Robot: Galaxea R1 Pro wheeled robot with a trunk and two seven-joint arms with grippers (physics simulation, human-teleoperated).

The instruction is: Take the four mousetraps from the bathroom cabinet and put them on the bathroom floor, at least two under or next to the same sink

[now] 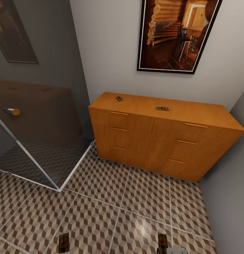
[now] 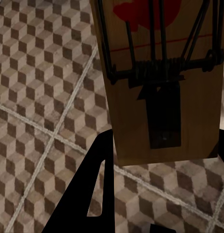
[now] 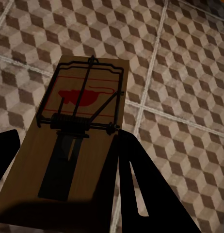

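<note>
The orange-brown cabinet [image 1: 153, 141] stands against the far wall with two mousetraps on its top, one at the left [image 1: 119, 98] and one nearer the middle [image 1: 162, 108]. Two more mousetraps show at the bottom edge of the head view, a left one [image 1: 63, 242] and a right one [image 1: 162, 243], above the cube-patterned bathroom floor [image 1: 118, 204]. My left gripper [image 2: 165, 145] is shut on a mousetrap [image 2: 163, 77], its dark fingers [image 2: 92, 194] flanking the board. My right gripper [image 3: 68, 136] is shut on another mousetrap [image 3: 78, 141]. Floor tiles lie beneath both.
A dark glass shower enclosure [image 1: 41, 134] with a chrome frame and a knob handle [image 1: 11, 111] stands at the left, its corner reaching out over the floor. A framed picture [image 1: 176, 33] hangs above the cabinet. A grey wall [image 1: 231, 183] closes the right side.
</note>
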